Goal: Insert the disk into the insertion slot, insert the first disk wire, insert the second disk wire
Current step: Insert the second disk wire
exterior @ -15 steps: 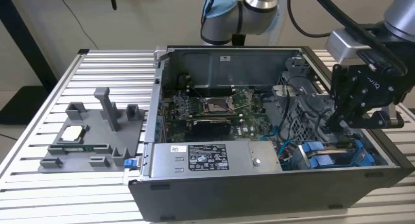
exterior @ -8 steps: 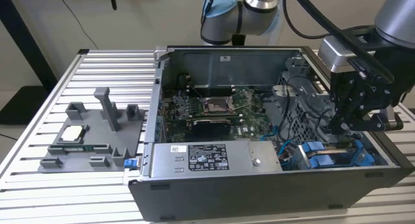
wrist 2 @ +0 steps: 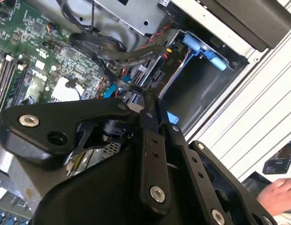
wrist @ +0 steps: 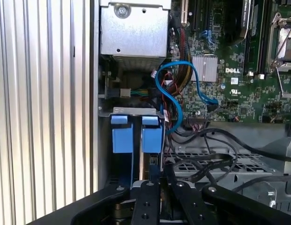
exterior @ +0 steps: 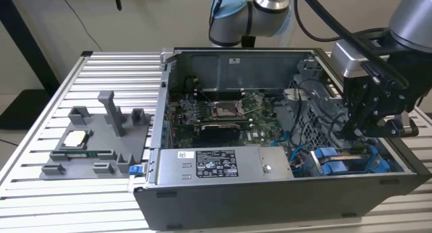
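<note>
Nearest to me, the silver power-supply box (exterior: 219,164) with its white label lies across the front of the open computer case (exterior: 270,202). On the exterior view's left, out on the slatted metal surface (exterior: 40,117), sits a grey fixture tray (exterior: 94,142) with upright posts.

Inside the case at the near right corner, there's the blue carrier frame of the disk (exterior: 351,159), down low in the insertion slot (exterior: 317,122) of the perforated drive cage. In the first wrist view two blue tabs stand side by side on the carrier (wrist: 136,133), and a blue cable (wrist: 182,91) loops away from them toward the board.

The hand (exterior: 368,124) hangs right over that bay, just above the blue frame, black fingers pointing down. In the first wrist view the hand (wrist: 157,187) sits with its fingers close together, a narrow gap at most, at the edge of the blue carrier; whether it's pinching anything I cannot tell.

Further in, the green motherboard (exterior: 223,111) with its socket lies flat on the case floor, black cables (wrist: 215,150) draped over the cage.

In the second wrist view, a person's hand (wrist 2: 279,194) rests beyond the case.
</note>
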{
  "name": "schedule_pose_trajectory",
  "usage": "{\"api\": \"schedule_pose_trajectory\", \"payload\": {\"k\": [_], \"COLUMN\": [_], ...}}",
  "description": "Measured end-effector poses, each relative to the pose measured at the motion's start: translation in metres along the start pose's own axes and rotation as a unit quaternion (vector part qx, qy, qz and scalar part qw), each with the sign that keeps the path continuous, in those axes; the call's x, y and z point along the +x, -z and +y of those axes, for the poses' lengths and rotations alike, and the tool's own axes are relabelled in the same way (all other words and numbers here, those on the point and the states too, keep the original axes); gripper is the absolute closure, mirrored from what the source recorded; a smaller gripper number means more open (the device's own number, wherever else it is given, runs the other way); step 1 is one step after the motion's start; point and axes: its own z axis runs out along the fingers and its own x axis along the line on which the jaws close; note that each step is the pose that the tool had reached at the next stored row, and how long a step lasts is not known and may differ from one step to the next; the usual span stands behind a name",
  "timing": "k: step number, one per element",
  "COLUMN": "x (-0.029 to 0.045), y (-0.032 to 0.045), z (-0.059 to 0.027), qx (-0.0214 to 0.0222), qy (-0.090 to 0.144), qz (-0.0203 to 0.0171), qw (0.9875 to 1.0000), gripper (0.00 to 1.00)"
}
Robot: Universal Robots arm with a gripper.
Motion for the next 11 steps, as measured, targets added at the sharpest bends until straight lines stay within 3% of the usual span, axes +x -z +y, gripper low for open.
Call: {"api": "schedule_pose_trajectory", "payload": {"k": [5,11], "x": [0.0017,0.0041], "y": [-0.0090,-0.0171], "z": [-0.0003,-0.0067], "qx": [0.0006,0.0008], "qy": [0.000,0.000], "qz": [0.0000,0.0001], "qw": [1.0000,1.0000], "gripper": [0.84,0.84]}}
